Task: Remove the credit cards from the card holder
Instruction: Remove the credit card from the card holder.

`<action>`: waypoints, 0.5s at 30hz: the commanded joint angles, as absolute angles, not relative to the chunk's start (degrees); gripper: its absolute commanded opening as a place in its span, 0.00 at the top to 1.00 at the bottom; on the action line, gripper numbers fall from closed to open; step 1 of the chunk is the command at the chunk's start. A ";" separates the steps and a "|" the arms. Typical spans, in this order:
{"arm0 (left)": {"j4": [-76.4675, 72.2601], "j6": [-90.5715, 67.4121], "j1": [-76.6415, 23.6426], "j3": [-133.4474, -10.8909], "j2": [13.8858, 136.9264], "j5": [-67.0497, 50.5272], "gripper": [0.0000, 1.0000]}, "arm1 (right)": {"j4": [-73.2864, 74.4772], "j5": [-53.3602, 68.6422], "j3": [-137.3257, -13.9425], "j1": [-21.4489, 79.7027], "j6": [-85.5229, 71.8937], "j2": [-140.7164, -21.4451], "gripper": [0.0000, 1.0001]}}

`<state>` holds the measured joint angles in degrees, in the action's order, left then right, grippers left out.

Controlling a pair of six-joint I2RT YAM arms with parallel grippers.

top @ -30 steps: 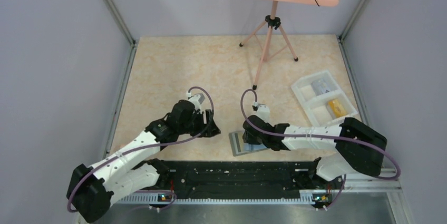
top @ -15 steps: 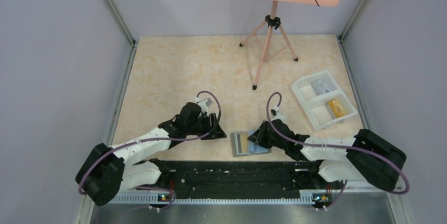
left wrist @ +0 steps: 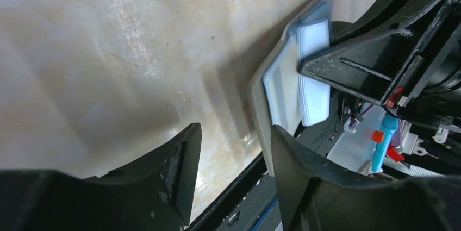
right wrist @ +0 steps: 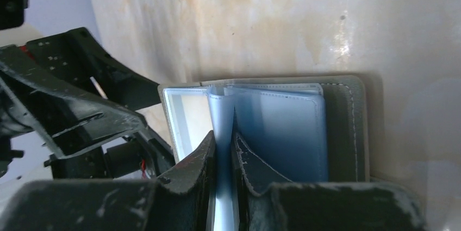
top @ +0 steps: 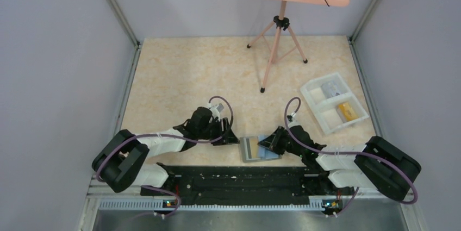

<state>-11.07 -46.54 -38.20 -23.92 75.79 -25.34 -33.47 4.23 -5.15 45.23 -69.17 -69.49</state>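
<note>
The small dark grey folding card holder (top: 260, 149) lies open, pale blue-grey pockets up, well left of the white compartmented plastic tray (top: 318, 80). A yellow-orange card (top: 348, 111) and a pale grey-lilac card (top: 330, 88) lie in separate tray compartments.

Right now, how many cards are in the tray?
2: a pale grey card in the white tray's far compartment, a yellow-orange card in a nearer one; more may hide beneath.

Card holder (top: 255, 149) lies open on counter (top: 179, 73), near edge, centre. L pincer (top: 234, 139) sits just left of it, jaws apart. R pincer (top: 267, 143) at its right, nipping an inner pocket leaf. Tray (top: 319, 80) far right, w/ two credit cards (top: 348, 111) in separate compartments. Tripod stand (top: 276, 41) behind, centre.
</note>
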 commanded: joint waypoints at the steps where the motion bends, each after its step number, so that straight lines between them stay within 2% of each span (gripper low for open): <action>1: -20.87 -48.91 -38.30 -22.43 78.24 -28.49 0.44 | -43.00 8.15 -4.26 44.39 -71.62 -69.67 0.88; 8: -31.08 -53.43 -38.58 -19.91 80.68 -32.63 0.45 | -44.06 8.84 -4.22 44.34 -72.20 -69.59 0.88; 10: -33.88 -54.62 -38.58 -19.49 81.23 -33.98 0.53 | -44.48 9.20 -4.22 44.37 -72.31 -69.69 0.88; 15: -38.54 -57.12 -38.65 -18.99 82.08 -36.09 0.85 | -43.80 9.39 -4.43 44.35 -72.17 -69.88 0.86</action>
